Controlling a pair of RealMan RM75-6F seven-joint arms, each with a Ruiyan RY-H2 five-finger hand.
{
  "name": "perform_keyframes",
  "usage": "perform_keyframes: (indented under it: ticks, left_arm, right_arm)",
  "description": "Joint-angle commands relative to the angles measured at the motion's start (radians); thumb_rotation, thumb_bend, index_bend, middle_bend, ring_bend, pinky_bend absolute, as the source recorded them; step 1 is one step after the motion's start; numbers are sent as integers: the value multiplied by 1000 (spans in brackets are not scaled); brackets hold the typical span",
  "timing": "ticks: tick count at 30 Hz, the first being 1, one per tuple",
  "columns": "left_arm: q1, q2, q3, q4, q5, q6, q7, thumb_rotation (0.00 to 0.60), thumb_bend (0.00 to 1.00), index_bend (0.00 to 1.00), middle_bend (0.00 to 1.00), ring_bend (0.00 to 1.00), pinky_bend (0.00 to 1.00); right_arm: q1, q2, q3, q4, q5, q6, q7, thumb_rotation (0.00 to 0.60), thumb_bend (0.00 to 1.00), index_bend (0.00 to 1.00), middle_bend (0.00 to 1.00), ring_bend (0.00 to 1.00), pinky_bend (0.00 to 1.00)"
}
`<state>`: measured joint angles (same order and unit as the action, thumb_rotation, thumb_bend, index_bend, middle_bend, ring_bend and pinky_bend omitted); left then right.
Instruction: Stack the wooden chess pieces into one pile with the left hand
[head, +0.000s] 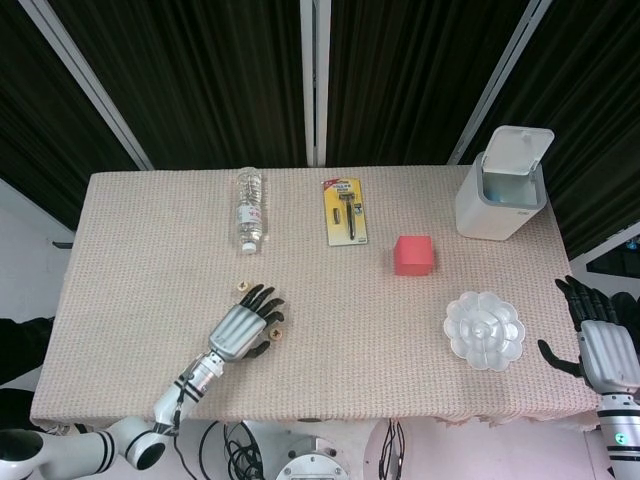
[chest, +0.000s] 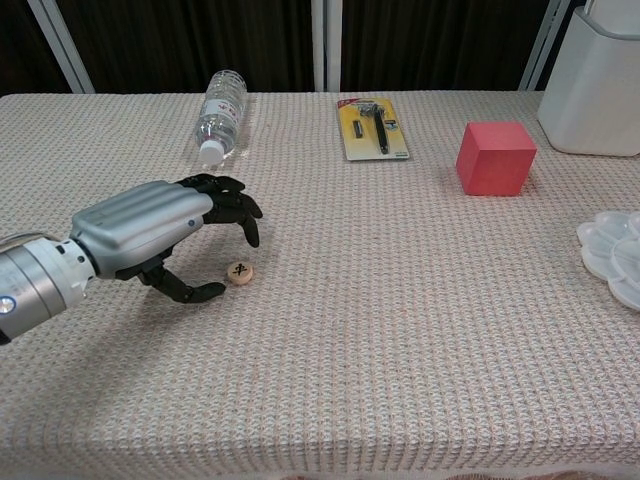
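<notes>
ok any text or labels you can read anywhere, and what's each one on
Nothing here reads clearly enough to quote.
Chess piece by the left robot hand: one dark carved character, too small to name.
Second chess piece: marking not readable.
Bottle label: print too blurred.
Razor pack, yellow card: print too small.
Red cube, white bin, white dish: no text visible.

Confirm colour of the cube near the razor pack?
Red, plain on every visible face. The cube shows best in the chest view.
</notes>
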<state>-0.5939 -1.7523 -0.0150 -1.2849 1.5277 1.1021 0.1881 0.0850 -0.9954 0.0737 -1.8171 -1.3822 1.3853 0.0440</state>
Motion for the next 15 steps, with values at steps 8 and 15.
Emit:
perform_keyframes:
  ticks: [8, 15]
  left_arm:
    - [1, -3, -1, 9, -8, -9, -17, 600, 284, 381, 156, 0, 0]
    - [-5, -6, -5, 13, -8, -14, -22, 600, 285, 428, 162, 0, 0]
  right_arm:
    - [1, 0, -1, 0, 0, -2, -2, 600, 241, 0, 0, 0, 0]
    - [4, 1, 0, 1, 6, -11, -3, 600, 240, 0, 0, 0, 0]
